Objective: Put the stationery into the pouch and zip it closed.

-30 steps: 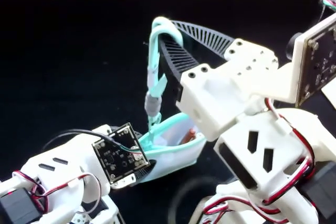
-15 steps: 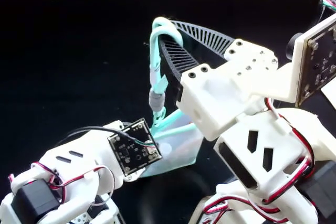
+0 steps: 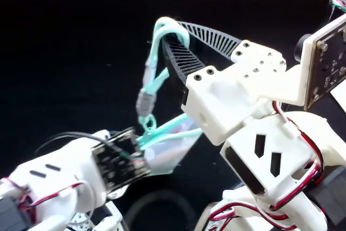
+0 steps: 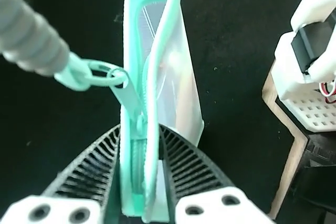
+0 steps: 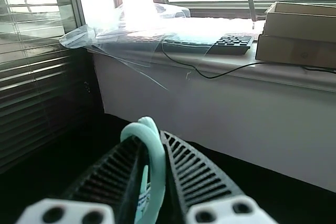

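The mint, translucent pouch (image 3: 165,152) hangs in the air over the black table, its narrow end clamped by my left gripper (image 4: 140,136), which is shut on it. Along its top edge runs the zip, with the slider (image 4: 127,97) just beyond the fingers. A ring (image 4: 100,72) and a grey toggle (image 3: 145,101) link the slider to a mint strap (image 3: 164,28). My right gripper (image 5: 152,139), higher and farther back, is shut on the strap's loop (image 5: 148,153). Faint shapes show through the pouch wall (image 4: 176,80).
The right arm's white body (image 3: 254,133) fills the near right of the table. Its base (image 4: 315,51) stands on a pale wooden edge (image 4: 278,129) beside the pouch. Black cloth (image 3: 70,63) lies open to the left and rear.
My left arm has drawn leftward and lower with the pouch end. The pouch has stretched out and tilted, and the grey toggle has swung left. The right gripper has kept still.
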